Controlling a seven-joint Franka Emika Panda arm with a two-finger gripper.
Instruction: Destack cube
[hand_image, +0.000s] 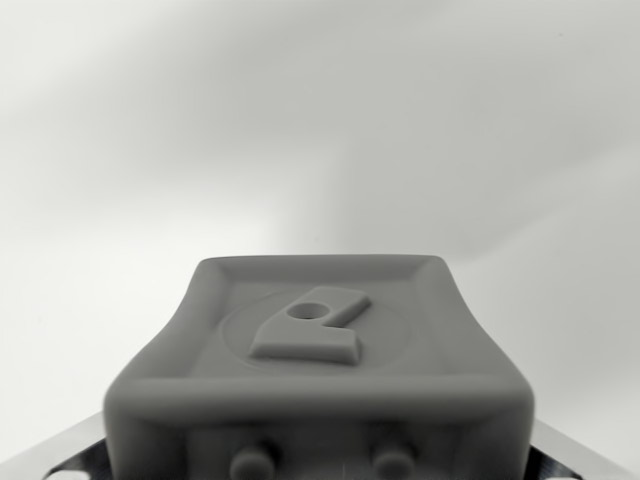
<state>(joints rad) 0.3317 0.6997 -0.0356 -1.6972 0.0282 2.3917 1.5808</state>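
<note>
The gripper (320, 400) fills the lower middle of the wrist view as one grey, moulded body with rounded corners, blurred along its near edge. Its fingers lie out of sight, so I cannot tell whether they are spread, pressed together or pinching anything.

On top of the body sits a shallow, dished panel with a faint ring pressed into it. In the middle of that ring stands one raised emblem (312, 325), an angular shape with one round hole near its far end. On the near face of the body, low down, two short round pegs (252, 462) stick out side by side. Behind the body, at the bottom corners of the view, two slivers of bright metal plate (72, 450) show, one on each side.

Beyond the body there is only a pale, white-grey surface (150, 150), smooth and out of focus. Soft shadows lie across it: a dimmer band rises from the body's far edge, and a broad grey wash spreads above the body toward the wrist view's right. I cannot tell floor from wall, and nothing of the room itself can be made out.

As for the cube, this view does not show it, so I cannot tell where it lies.
</note>
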